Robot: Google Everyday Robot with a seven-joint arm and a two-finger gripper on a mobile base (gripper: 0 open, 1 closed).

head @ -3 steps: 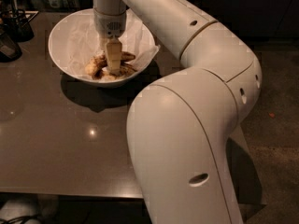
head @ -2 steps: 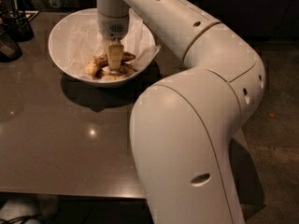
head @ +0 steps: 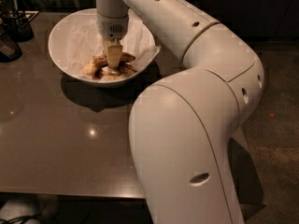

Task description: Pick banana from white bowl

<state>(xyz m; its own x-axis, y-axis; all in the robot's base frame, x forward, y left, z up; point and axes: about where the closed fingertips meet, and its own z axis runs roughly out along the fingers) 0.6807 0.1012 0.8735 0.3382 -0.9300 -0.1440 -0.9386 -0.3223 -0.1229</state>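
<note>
Down inside the white bowl (head: 63,36), the gripper (head: 114,59) is seen pointing straight at the fruit on the bottom. Whether it is open or closed cannot be told from this angle, and a grasp cannot be confirmed; its tip is seen at, or just above, the fruit. The banana (head: 125,69), brown-speckled, is found lying at the bottom of the bowl, directly beneath and beside the gripper, among shorter brown-yellow pieces (head: 89,69). The bowl is lined with crumpled white paper (head: 142,36) and is set on the dark counter (head: 70,139). Dark containers (head: 16,24) are placed at the counter's far left edge.
</note>
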